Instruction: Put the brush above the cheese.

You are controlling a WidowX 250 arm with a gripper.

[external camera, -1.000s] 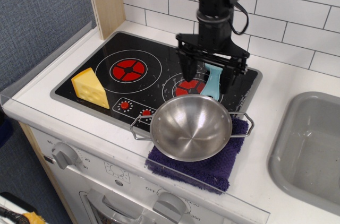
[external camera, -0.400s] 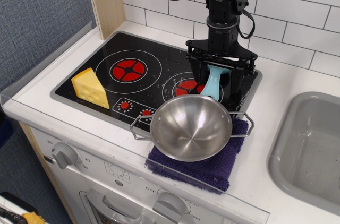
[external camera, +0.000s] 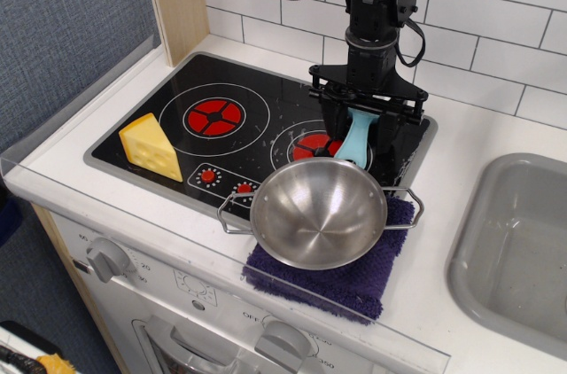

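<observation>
In the 1 view, the gripper (external camera: pixel 363 145) hangs low over the stove's right burner, its jaws set apart on either side of the brush (external camera: pixel 355 140), whose handle runs toward the camera. Whether they grip it I cannot tell. The cheese (external camera: pixel 152 146) sits well to the left of the gripper in the picture. A steel bowl (external camera: pixel 317 213) lies just in front.

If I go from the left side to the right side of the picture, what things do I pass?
Cheese → left red burner → steel bowl on its purple cloth → sink. The blue brush and the gripper around it sit behind the bowl, so they overlap it in the order.
</observation>
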